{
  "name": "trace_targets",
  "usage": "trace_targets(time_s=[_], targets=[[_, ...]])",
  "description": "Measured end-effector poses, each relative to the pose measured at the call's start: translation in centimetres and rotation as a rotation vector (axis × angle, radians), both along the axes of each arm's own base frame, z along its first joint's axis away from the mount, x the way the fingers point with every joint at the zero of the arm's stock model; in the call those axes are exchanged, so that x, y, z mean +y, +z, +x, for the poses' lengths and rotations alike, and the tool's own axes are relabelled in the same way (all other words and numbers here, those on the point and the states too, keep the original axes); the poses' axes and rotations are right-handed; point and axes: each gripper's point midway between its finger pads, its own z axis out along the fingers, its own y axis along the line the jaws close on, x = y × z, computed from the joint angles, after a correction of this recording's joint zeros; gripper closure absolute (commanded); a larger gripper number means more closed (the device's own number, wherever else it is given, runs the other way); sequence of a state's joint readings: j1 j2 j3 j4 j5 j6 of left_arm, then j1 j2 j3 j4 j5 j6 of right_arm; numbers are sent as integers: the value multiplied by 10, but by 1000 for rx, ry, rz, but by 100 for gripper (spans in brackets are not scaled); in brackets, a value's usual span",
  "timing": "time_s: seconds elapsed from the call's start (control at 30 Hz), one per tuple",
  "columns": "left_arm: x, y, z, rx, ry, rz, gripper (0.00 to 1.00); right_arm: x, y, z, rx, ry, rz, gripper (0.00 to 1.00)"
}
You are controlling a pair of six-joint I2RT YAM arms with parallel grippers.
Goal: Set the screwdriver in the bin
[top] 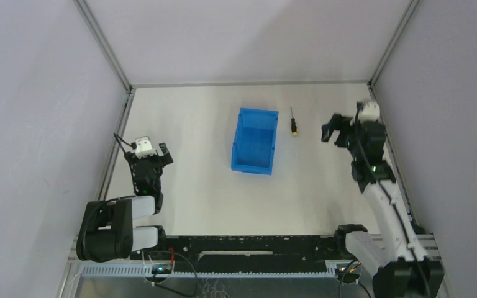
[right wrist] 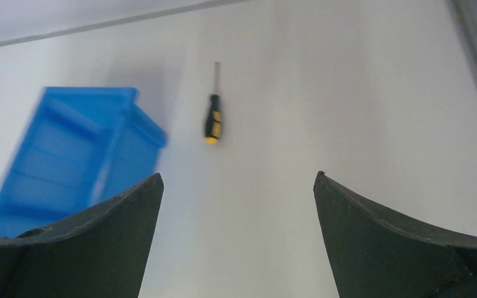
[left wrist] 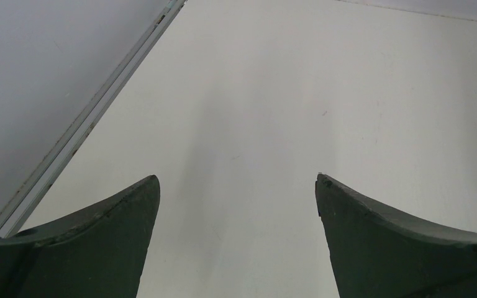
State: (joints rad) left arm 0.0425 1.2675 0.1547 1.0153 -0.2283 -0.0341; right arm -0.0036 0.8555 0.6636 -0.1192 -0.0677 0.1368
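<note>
My right gripper [right wrist: 236, 179] hangs wide open and empty at the bottom of the frame. The bin [right wrist: 133, 133] sits at left. The screwdriver [right wrist: 213, 121] lies flat just above centre, apart from it. I'd centre over the black handle (not the thin shaft), then descend squarely. One screwdriver, one bin.

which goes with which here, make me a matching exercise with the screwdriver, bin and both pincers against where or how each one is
1. screwdriver
2. bin
3. left pincer
4. right pincer

a. blue, mid-table
b. open, well left of the bin
c. lying flat, just right of the bin
d. open, right of the screwdriver

Pairs: 1-c, 2-a, 3-b, 4-d
</note>
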Motion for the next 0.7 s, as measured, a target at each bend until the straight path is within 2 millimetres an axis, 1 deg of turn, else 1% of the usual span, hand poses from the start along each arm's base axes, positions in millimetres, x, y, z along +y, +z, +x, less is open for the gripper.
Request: trace_targets(time_s=[0.07, 0.13, 0.17, 0.23, 0.27, 0.33, 0.4, 0.47, 0.6, 0.7], targets=[[0, 0, 0, 0, 0, 0, 0, 14, 22, 15, 55, 29, 10, 0], [0, 0, 0, 0, 0, 0, 0, 35, 32, 33, 144, 68, 10, 1], [0, 0, 0, 0, 0, 0, 0, 43, 31, 41, 180, 80, 7, 1], [0, 0, 0, 0, 0, 0, 0, 56, 19, 53, 278, 93, 0, 3], [0, 0, 0, 0, 0, 0, 0, 62, 8, 59, 343, 99, -8, 3], [0, 0, 0, 0, 0, 0, 0, 67, -9, 70, 435, 96, -21, 4], [0, 0, 0, 0, 0, 0, 0, 70, -26, 85, 529, 87, -40, 6], [0, 0, 0, 0, 0, 0, 0, 75, -38, 101, 579, 87, -49, 7], [0, 0, 0, 0, 0, 0, 0, 84, -62, 142, 660, 86, -57, 8], [0, 0, 0, 0, 0, 0, 0, 87, -91, 156, 722, 81, -67, 11]])
